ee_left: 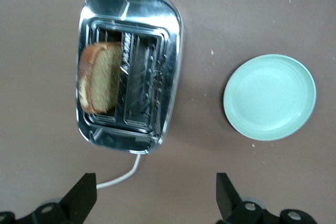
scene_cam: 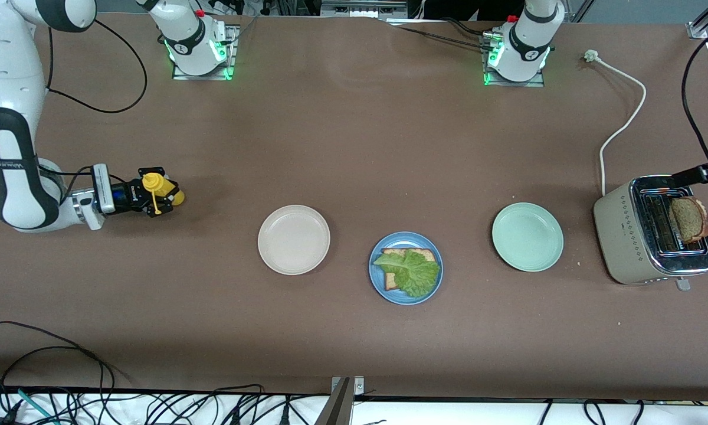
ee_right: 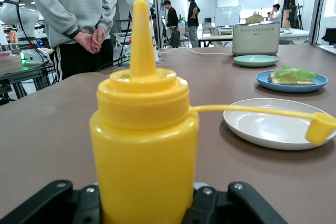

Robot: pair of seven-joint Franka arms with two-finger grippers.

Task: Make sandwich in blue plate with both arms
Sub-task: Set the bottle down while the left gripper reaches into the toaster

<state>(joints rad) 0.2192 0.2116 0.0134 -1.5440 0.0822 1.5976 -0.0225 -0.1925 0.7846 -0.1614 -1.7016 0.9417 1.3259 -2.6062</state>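
Note:
The blue plate lies near the table's middle. It holds one brown bread slice with a green lettuce leaf on top, and the plate also shows far off in the right wrist view. A second bread slice stands in a toaster slot. My left gripper hangs open above the toaster, holding nothing. My right gripper is shut on an upright yellow squeeze bottle at the right arm's end of the table, its cap dangling open.
A beige plate lies beside the blue plate toward the right arm's end. A pale green plate lies between the blue plate and the toaster. The toaster's white cable runs toward the bases.

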